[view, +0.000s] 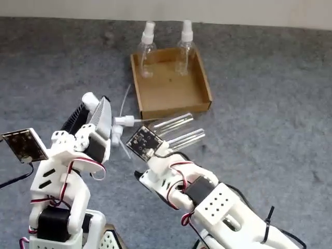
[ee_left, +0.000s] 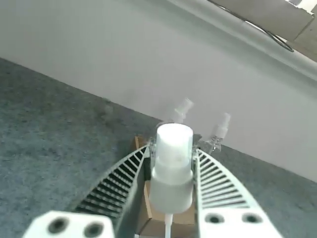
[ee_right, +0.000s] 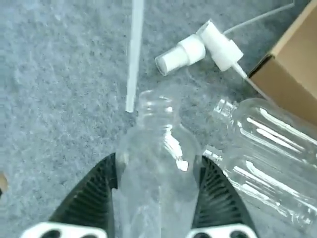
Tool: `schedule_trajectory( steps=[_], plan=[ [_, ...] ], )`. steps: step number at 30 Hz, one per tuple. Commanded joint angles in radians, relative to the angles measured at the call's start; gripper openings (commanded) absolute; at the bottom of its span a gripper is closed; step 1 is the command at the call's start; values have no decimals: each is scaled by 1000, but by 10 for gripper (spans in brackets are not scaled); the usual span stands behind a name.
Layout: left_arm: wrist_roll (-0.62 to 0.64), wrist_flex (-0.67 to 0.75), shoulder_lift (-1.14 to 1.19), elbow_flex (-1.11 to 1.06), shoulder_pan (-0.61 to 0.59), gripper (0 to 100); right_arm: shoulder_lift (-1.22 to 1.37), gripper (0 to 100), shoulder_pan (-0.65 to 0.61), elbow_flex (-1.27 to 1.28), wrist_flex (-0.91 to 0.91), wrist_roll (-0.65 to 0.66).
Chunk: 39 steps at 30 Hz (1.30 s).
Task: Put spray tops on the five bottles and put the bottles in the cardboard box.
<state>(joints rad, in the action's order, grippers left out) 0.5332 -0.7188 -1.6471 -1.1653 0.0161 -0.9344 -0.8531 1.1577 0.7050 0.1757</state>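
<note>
The left gripper (ee_left: 172,152) has its jaws closed on a white spray top (ee_left: 172,176); the right gripper (ee_right: 158,162) clamps an uncapped clear bottle (ee_right: 158,144), just beside a second bare bottle (ee_right: 267,144) on the grey carpet (ee_right: 59,99); two capped bottles (view: 147,49) stand in the cardboard box (view: 174,110).

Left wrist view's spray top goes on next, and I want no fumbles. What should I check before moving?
1. White plastic spray top clamped in left gripper: ok.
2. Clear plastic bottle held by right gripper: ok.
3. Bottle's mouth uncapped: ok.
4. Thin white dip tube inside the mouth: not ok, beside it.
5. Room in brown cardboard box: ok.
</note>
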Motion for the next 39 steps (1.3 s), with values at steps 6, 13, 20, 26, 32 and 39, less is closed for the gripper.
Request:
schedule_trajectory(
  steps=[6,13,20,26,32,39],
  plan=[
    [2,49,-18,30,-38,14,-203,4,-62,-2,-18,-8],
    [0,54,-21,41,-22,14,-206,4,-62,-1,-18,-6],
    [3,54,-19,150,-77,11,-206,4,-62,25,-18,-3],
    [0,55,-19,150,-81,11,-206,4,-62,42,-19,-2],
    [-2,124,-10,59,-79,11,-213,4,-64,42,-18,-2],
    [-31,207,-10,-15,-68,11,-214,4,-64,42,-18,-2]
  ],
)
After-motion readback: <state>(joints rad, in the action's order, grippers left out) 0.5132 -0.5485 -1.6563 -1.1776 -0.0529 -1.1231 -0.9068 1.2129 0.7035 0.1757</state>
